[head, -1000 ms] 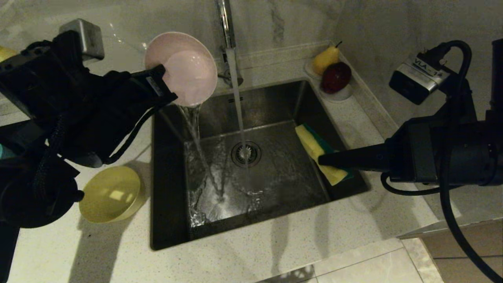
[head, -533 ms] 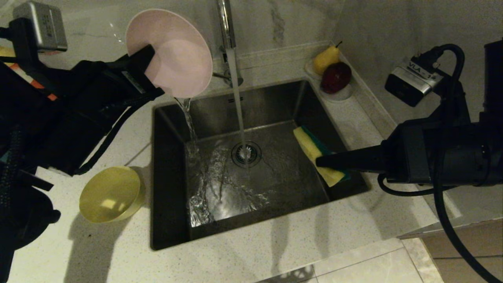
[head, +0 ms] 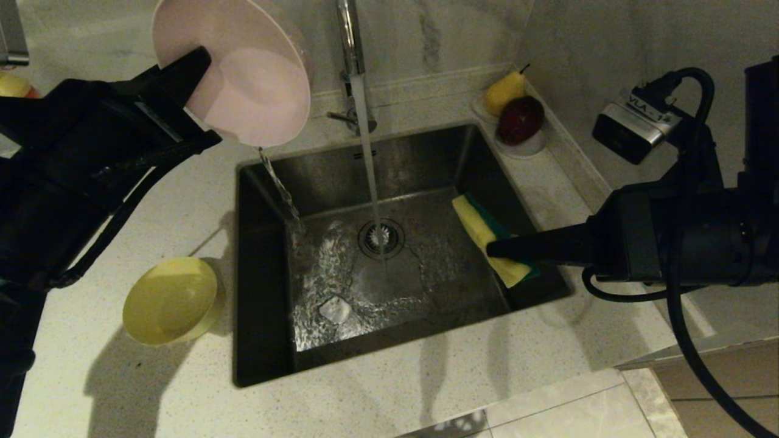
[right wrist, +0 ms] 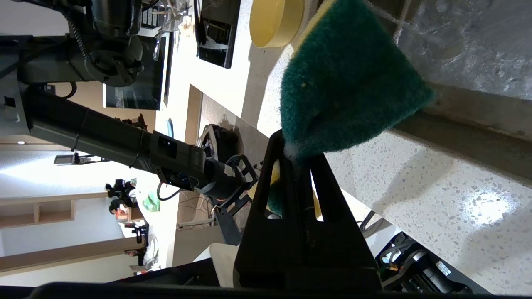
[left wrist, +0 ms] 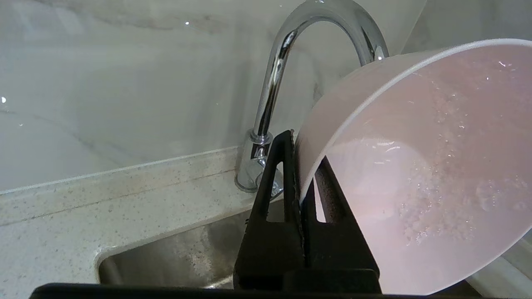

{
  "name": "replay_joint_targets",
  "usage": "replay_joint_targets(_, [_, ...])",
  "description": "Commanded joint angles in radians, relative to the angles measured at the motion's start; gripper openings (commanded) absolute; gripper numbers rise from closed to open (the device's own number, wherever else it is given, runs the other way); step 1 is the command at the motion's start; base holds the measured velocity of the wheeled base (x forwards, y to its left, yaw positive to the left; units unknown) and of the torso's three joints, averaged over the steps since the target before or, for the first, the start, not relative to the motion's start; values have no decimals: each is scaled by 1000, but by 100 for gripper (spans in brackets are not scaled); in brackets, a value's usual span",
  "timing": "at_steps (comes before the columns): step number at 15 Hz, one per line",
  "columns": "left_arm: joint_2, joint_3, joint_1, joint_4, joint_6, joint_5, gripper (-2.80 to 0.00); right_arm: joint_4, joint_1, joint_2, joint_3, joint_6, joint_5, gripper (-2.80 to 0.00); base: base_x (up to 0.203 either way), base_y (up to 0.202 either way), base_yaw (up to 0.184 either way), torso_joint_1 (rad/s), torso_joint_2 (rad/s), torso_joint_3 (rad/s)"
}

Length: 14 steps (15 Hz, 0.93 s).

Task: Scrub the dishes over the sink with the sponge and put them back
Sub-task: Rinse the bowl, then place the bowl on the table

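Lifted higher and farther left since a second ago, the left gripper point(head: 198, 64) clamps the pink bowl point(head: 234, 73), draining it into the sink point(head: 389, 261); next, set it back, while the right gripper point(head: 496, 248) pinches the sponge point(head: 487, 234).

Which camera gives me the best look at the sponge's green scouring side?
The right wrist view: the sponge is at its upper middle, green face forward, pinched in the right gripper. The head view shows mostly yellow foam; the left wrist view shows none.
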Motion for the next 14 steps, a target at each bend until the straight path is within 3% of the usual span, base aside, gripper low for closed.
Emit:
replay_joint_targets(1, [-6,1,1,61,1,14,-280,-1,-1,3,-3,4,3,-280,0,0,0,0,0,0])
replay_joint_targets(4, [-18,-38,4,388,-12,121,-280,1,-4,0,-1,4,2,-280,0,0,0,0,0,0])
replay_joint_targets(5, [-18,-70,4,520,-68,159,-280,6,-13,-10,0,4,3,-280,0,0,0,0,0,0])
replay_joint_targets(6, [-21,-112,5,695,-164,187,-280,9,-14,-13,1,6,2,-280,0,0,0,0,0,0])
replay_joint_targets(10, [-17,-386,72,1241,-495,217,-280,17,-18,-19,9,6,-2,-280,0,0,0,0,0,0])
replay_joint_targets(12, [3,-530,135,1448,-623,219,-280,18,-22,-17,14,6,-4,-280,0,0,0,0,0,0])
replay_joint_targets(14, [12,-614,231,1560,-699,218,-280,16,-30,-19,26,3,-3,-280,0,0,0,0,0,0])
